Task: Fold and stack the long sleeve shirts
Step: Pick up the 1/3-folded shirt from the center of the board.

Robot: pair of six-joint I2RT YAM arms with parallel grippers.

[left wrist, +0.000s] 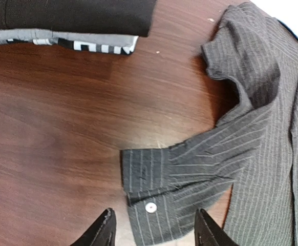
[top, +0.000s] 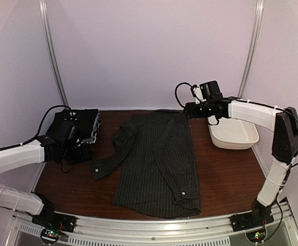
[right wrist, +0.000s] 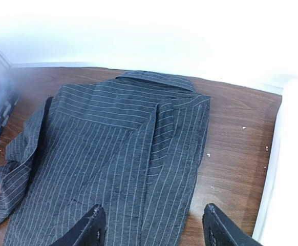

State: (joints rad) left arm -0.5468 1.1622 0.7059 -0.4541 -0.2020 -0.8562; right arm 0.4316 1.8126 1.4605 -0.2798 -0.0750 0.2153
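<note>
A dark pinstriped shirt lies flat, back up, in the middle of the table, its right side folded in and its left sleeve stretched out to the left. The cuff with a white button lies just ahead of my open, empty left gripper. A folded stack of dark shirts sits at the far left and also shows in the left wrist view. My right gripper hangs open and empty above the shirt's far right shoulder.
A white plastic tub stands at the right, under the right arm; its rim shows in the right wrist view. Bare brown table lies right of the shirt, and more bare table lies left of the cuff. White walls close the back.
</note>
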